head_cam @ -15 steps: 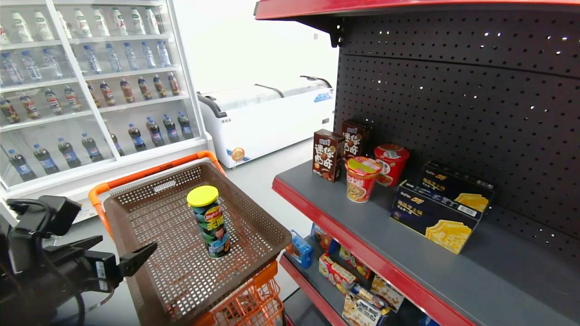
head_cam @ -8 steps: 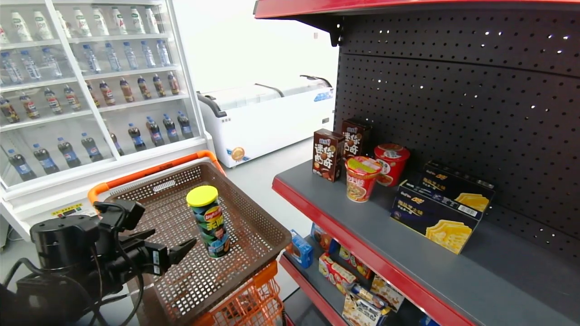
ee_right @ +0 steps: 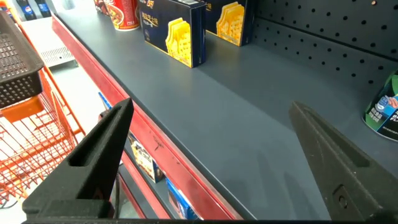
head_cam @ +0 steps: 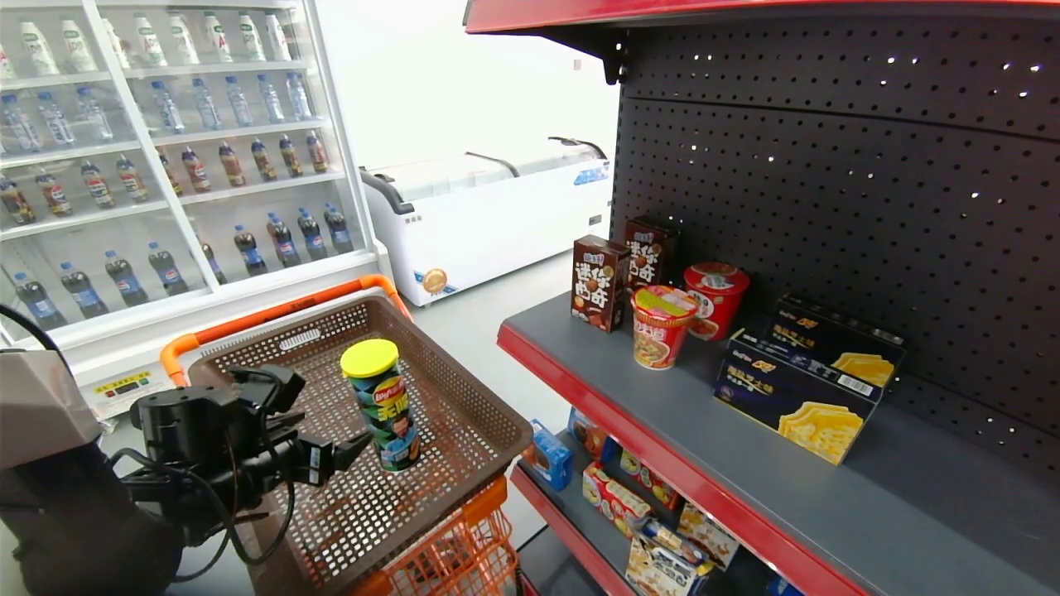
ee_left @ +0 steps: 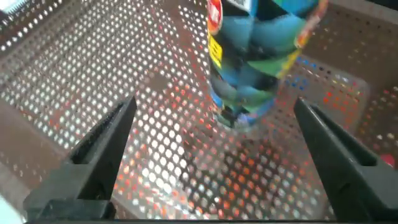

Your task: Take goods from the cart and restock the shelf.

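A tall cylindrical crisp can [head_cam: 383,406] with a flat yellow lid and a glossy green-and-blue printed wrap is standing upright near the middle of the brown perforated plastic basket [head_cam: 472,389], which is sitting on top of the orange wire cart [head_cam: 447,563]. The head view is taking in the lid and the can's full height. The left wrist view is looking closely at the can's lower half [ee_left: 249,74] and its base resting on the holed basket floor, with orange wire showing through the holes. The left arm is coming in low and roughly level over the basket's near left rim. The left hand [head_cam: 348,454] is pointing at the can's lower part, its two black fingers spread wide and gripping nothing, and the can is sitting just ahead of the gap, touching neither finger. In the right wrist view the right hand [ee_right: 211,109] is also gaping wide and empty, hovering above the grey shelf board [ee_right: 261,162] with its red front edge. Dark blue boxes [ee_right: 177,31] with yellow pictures are standing farther along the shelf. That view is adding a second can [ee_right: 385,106], green and blue, standing at the back beside the black pegboard [ee_right: 323,31].
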Available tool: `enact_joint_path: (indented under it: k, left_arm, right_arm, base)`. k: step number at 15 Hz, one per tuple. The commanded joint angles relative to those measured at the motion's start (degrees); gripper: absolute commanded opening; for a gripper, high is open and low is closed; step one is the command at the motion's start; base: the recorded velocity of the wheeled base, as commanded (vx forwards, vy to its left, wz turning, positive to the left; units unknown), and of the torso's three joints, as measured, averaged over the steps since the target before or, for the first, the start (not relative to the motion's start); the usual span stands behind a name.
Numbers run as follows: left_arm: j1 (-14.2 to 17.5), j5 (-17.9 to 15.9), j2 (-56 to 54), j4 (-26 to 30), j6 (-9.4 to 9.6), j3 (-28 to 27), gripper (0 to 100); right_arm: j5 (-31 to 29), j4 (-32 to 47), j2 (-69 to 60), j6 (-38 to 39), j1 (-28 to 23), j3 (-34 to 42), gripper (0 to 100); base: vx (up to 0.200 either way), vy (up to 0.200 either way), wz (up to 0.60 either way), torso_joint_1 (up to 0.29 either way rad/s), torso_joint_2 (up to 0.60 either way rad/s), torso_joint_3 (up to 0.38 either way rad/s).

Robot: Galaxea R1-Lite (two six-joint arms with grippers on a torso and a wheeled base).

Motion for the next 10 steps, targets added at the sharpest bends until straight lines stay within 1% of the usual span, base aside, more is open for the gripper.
enact_joint_path:
  k: [1, 3, 4, 5, 8, 10]
  left_arm:
    - [0.1, -0.3, 4.1, -0.5, 0.76, -3.5, 100]
    - [-0.5, -2.7, 7.0, -1.3, 0.76, -7.5, 100]
    - [-0.9, -3.1, 8.0, -1.3, 0.76, -9.5, 100]
    - [-1.3, -3.1, 9.1, -1.2, 0.67, -11.6, 100]
    - [-3.1, -3.1, 11.5, -1.4, 0.85, -15.1, 100]
    - [-3.7, -3.1, 13.3, -1.0, 0.76, -17.8, 100]
  right_arm:
    - [0.0, 0.0, 0.1, 0.0, 0.0, 0.0, 100]
    - [0.0, 0.0, 0.1, 0.0, 0.0, 0.0, 100]
    - [0.0, 0.0, 0.1, 0.0, 0.0, 0.0, 100]
    - [0.0, 0.0, 0.1, 0.0, 0.0, 0.0, 100]
    - [0.0, 0.0, 0.1, 0.0, 0.0, 0.0, 100]
    - [0.0, 0.0, 0.1, 0.0, 0.0, 0.0, 100]
  base:
    - [0.000, 0.000, 0.00, 0.000, 0.00, 0.000]
    - [0.000, 0.000, 0.00, 0.000, 0.00, 0.000]
    - [0.000, 0.000, 0.00, 0.000, 0.00, 0.000]
    - [0.000, 0.000, 0.00, 0.000, 0.00, 0.000]
    - [0.000, 0.000, 0.00, 0.000, 0.00, 0.000]
    - [0.000, 0.000, 0.00, 0.000, 0.00, 0.000]
